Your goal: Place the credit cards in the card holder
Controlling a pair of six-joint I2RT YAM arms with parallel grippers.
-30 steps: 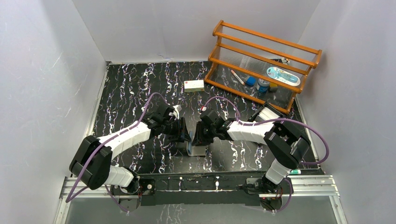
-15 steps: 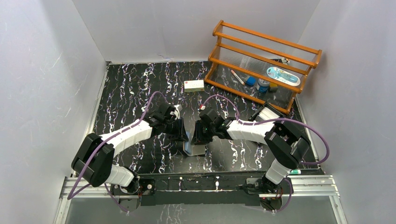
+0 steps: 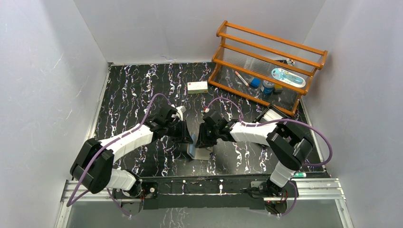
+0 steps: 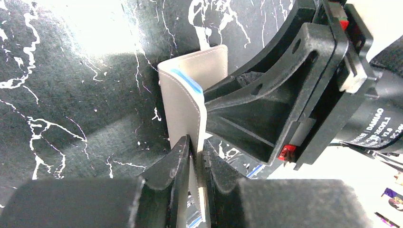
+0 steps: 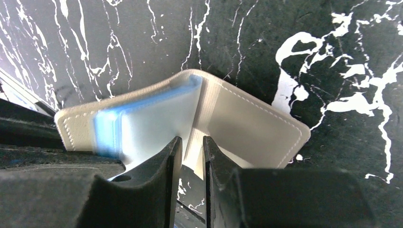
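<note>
With only left end effector [image 4: 196, 156] pinching a card holder [image 5: 247, 123] flap, an uneven pull could slip it free, closing the holder.

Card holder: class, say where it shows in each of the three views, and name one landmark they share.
Top external: card holder just below centre, between left gripper and right gripper.
Left wrist: card holder centre, on edge.
Right wrist: card holder centre, spread open.
Shared landmark: black white-veined table.

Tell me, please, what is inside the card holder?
Inside the card holder only light blue lining shows. The left gripper pinches one flap and the right gripper is in front, hiding what the lower pockets hold.
</note>
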